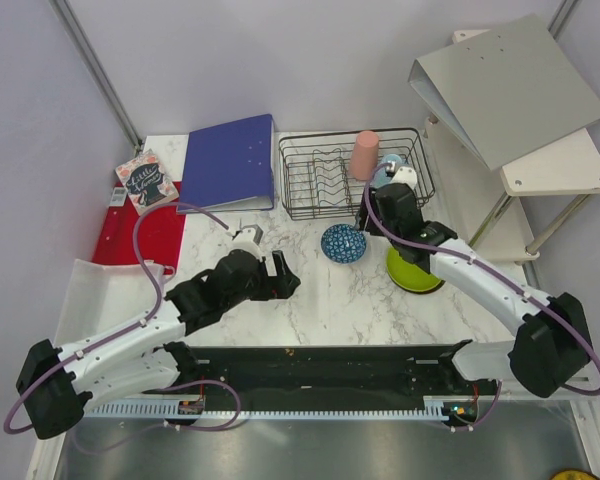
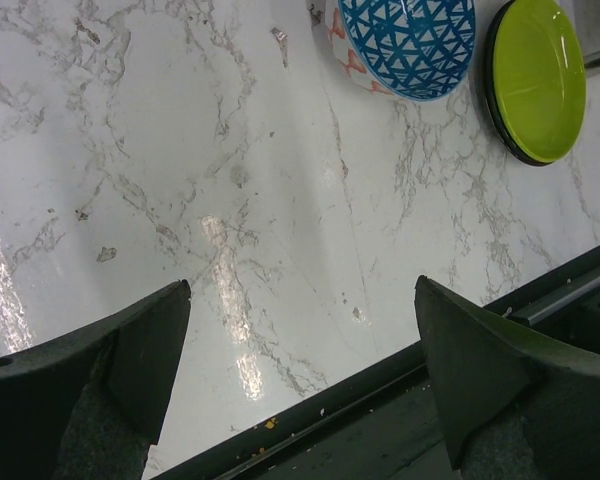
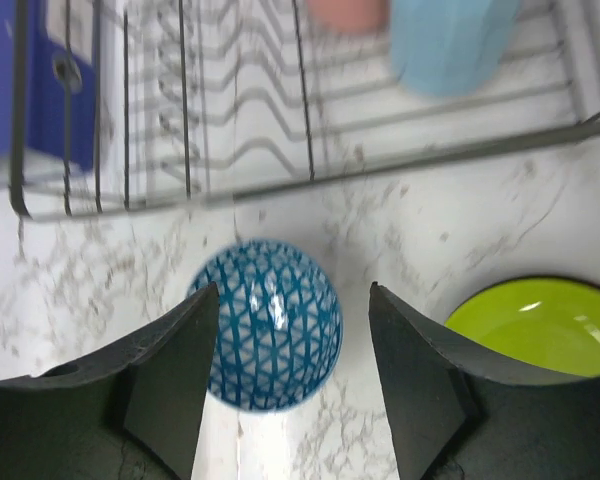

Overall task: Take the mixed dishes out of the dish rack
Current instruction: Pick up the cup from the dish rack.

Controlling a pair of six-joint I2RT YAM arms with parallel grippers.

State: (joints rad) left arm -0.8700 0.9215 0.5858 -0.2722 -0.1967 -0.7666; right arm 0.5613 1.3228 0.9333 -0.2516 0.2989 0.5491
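The black wire dish rack (image 1: 320, 185) stands at the back and holds the tall pink cup (image 1: 365, 155) and the light blue cup (image 1: 385, 177). The small blue patterned bowl (image 1: 343, 243) sits on the marble in front of it. The lime-green bowl (image 1: 415, 268) sits to its right, with a dark rim under it. My right gripper (image 1: 378, 228) is open above the blue bowl (image 3: 270, 335), which shows between its fingers, with the rack (image 3: 230, 190) and both cups beyond. My left gripper (image 1: 285, 277) is open and empty over bare marble, left of the blue bowl (image 2: 405, 45).
A blue binder (image 1: 230, 160) lies left of the rack. A book (image 1: 148, 180) lies on a red mat (image 1: 140, 235). A white tray (image 1: 95, 290) sits at the left. A grey binder (image 1: 500, 85) lies on a white shelf at the back right. A black rail (image 1: 330, 365) runs along the near edge.
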